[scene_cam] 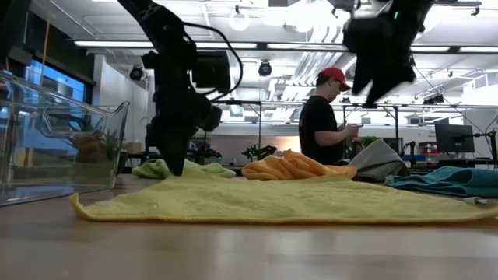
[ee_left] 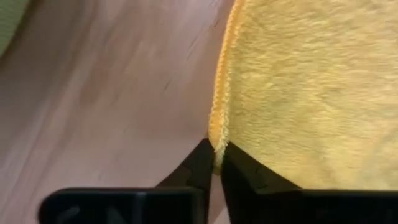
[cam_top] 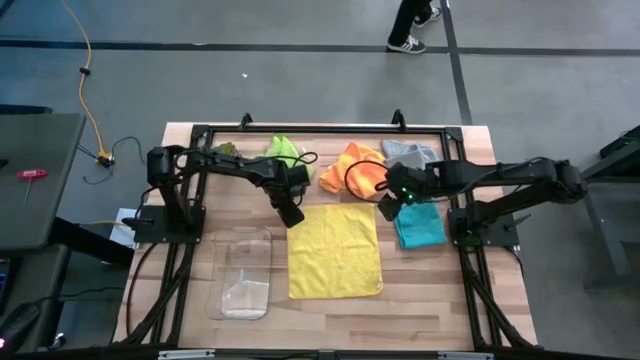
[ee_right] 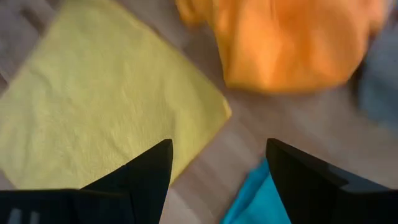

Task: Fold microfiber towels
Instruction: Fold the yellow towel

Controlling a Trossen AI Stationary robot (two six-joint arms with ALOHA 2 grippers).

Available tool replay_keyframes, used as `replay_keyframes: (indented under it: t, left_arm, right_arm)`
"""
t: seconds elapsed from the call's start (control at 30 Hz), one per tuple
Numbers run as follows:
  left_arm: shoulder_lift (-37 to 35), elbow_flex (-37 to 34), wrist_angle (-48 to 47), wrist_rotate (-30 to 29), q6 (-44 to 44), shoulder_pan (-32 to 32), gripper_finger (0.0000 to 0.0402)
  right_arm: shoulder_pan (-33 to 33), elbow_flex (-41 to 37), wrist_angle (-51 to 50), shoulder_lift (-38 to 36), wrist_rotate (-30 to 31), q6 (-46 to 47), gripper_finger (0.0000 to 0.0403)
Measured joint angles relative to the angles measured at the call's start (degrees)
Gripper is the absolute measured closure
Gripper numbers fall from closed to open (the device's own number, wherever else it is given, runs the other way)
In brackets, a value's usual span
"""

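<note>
Grey floor (cam_top: 250,80), ceiling strip lights (scene_cam: 257,43), a person (scene_cam: 320,124) standing.

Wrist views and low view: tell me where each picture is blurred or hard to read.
Left wrist view: the yellow towel fills the right half so close that its pile is soft; the left gripper pinches its edge. Right wrist view: the orange towel is smeared, the right gripper dark and open. Low view: both arms are near-silhouettes against bright ceiling lights, and the clear bin reflects the room.

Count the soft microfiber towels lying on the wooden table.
5: flat yellow towel at centre; bunched lime green, orange and grey along the far edge; teal right of yellow.
</note>
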Motion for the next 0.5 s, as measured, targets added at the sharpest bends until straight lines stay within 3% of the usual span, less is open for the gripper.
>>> replay_keyframes:
  t: [0.1, 0.23, 0.37, 0.5]
  left_arm:
    - [-0.9, 0.0, 0.8, -0.2, 0.0, -0.1, 0.039]
    - [-0.9, 0.0, 0.9, -0.4, 0.0, -0.2, 0.0397]
    - [-0.9, 0.0, 2.1, -0.5, 0.9, -0.7, 0.0397]
    - [-0.9, 0.0, 2.2, -1.0, 0.4, -1.1, 0.0399]
  right_arm:
    - [-4.1, -4.9, 4.5, 2.0, -6.8, 1.9, 0.0151]
    - [-8.0, -11.3, 16.7, 5.2, -9.0, 2.5, 0.0151]
    - [-8.6, -14.3, 26.2, 9.9, -10.0, -5.6, 0.0151]
    - [-8.6, -14.5, 27.6, 15.2, -9.2, -11.8, 0.0151]
